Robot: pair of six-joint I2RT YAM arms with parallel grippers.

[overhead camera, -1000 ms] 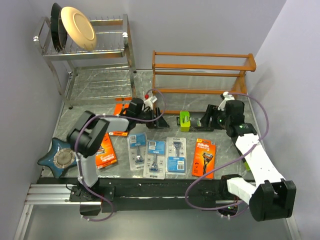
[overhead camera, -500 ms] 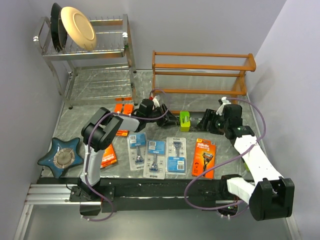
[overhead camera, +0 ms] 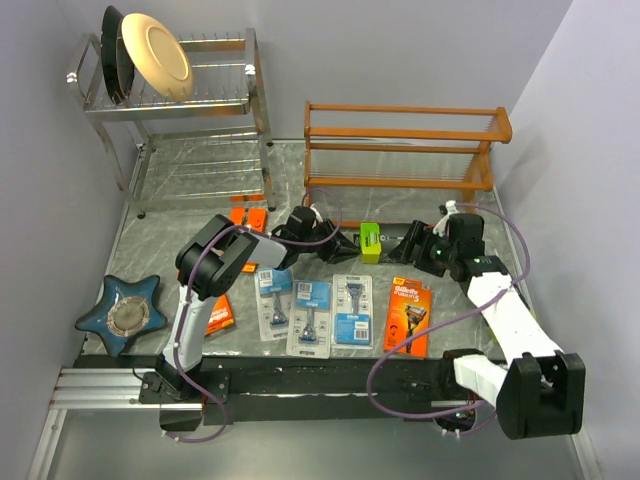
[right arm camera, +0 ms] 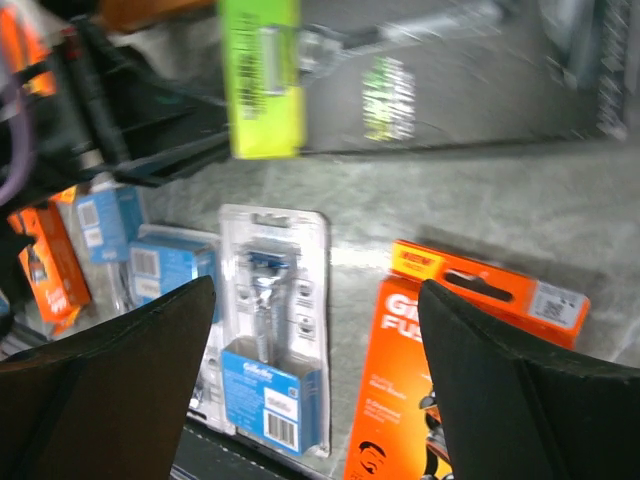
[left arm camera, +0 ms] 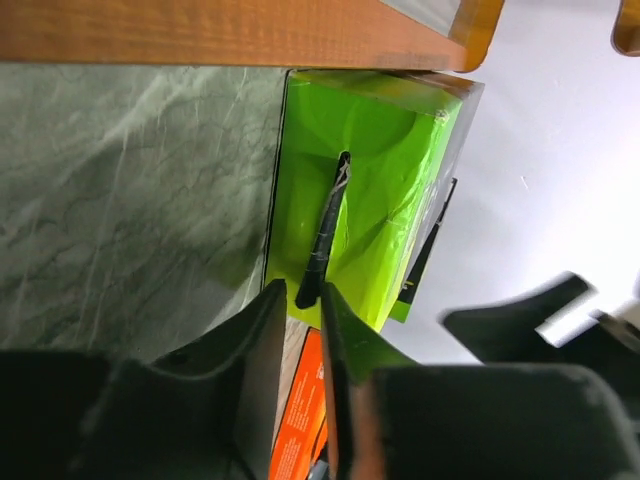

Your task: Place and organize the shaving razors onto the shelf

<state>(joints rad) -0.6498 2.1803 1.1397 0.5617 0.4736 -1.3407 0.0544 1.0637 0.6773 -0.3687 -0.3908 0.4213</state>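
Observation:
The wooden shelf (overhead camera: 400, 145) stands at the back with bare tiers; its lowest rail shows in the left wrist view (left arm camera: 200, 30). A lime-green-and-black razor box (overhead camera: 371, 242) lies in front of it, between my grippers. My left gripper (overhead camera: 345, 243) is almost shut with nothing held, its tips (left arm camera: 300, 310) against the box's green end (left arm camera: 380, 200). My right gripper (overhead camera: 410, 243) is open and empty, over the box's black right part. Three blue blister cards (overhead camera: 311, 317) and an orange pack (overhead camera: 408, 316) lie in a front row. Other orange packs lie at the left (overhead camera: 213, 310) and behind the left arm (overhead camera: 247, 220).
A chrome dish rack (overhead camera: 180, 90) with plates (overhead camera: 155, 55) stands at the back left. A blue star-shaped dish (overhead camera: 122, 312) sits at the front left. The walls close in on both sides.
My left gripper has moved right until its tips reach the green box. My right gripper has shifted slightly left towards the box. The box has stayed in place.

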